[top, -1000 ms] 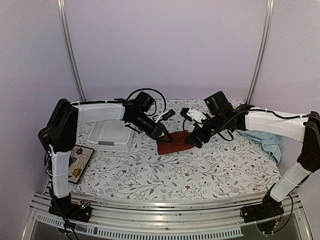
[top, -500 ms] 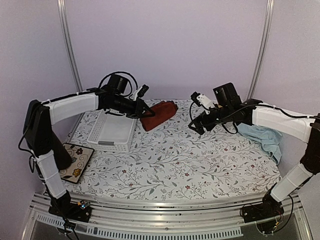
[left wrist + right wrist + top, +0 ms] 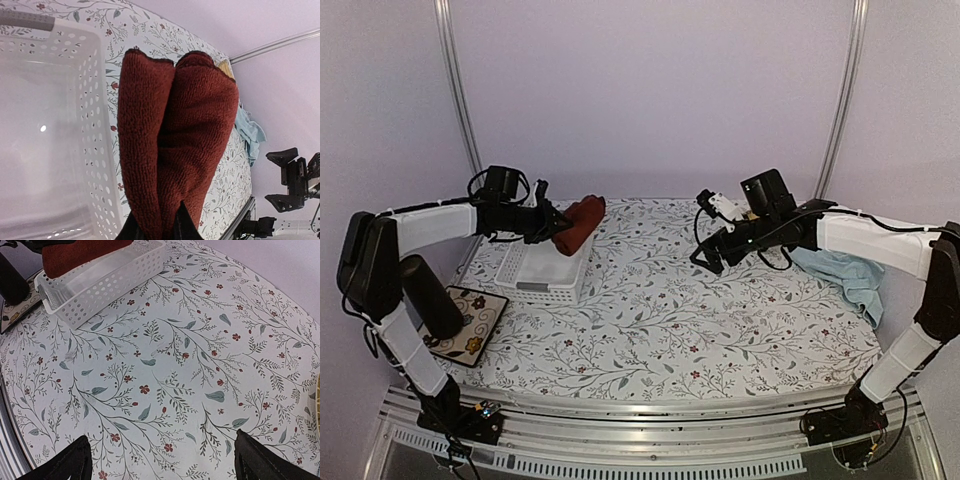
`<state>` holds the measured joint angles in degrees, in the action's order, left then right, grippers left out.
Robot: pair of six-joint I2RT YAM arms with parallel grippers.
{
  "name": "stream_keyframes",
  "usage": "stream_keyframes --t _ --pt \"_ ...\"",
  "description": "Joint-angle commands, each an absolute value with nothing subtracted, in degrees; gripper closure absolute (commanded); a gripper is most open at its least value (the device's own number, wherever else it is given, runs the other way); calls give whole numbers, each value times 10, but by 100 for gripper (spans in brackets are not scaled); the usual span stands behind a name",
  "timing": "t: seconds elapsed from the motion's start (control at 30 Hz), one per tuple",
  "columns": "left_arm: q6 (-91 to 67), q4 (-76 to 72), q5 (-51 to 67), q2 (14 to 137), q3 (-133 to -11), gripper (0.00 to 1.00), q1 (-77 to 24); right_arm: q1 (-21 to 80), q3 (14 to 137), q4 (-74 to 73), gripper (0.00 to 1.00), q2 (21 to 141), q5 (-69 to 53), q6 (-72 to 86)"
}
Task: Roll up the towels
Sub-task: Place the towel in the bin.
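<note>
Left jaws: pinched nearly shut on bundled rust-red terry towel.
Right jaws: wide open, empty.
Risk: the end-pinched bundle may unfurl beside the white perforated plastic basket.

SITE: robotics lab test cell | EVIDENCE: left arm and right arm bolted to aluminium rail at worktop edge | bare lilac enclosure walls | metal frame uprights
</note>
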<state>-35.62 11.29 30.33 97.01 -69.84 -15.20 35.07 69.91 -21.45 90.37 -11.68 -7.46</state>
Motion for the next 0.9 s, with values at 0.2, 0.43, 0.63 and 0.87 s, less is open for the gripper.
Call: stream_keyframes --t 0.2,0.43,0.63,0.87 --pt "-443 -6 294 1031 -687 100 -97 348 711 -223 1 916 -145 -66" --pt "-470 -32 302 1093 -687 100 -87 348 715 -225 1 921 -150 -64" --pt "-507 -85 299 1121 -666 100 -80 348 726 -233 1 933 -153 -70" --pt "-539 -145 321 1185 -653 99 -77 349 741 -238 1 952 -167 -72"
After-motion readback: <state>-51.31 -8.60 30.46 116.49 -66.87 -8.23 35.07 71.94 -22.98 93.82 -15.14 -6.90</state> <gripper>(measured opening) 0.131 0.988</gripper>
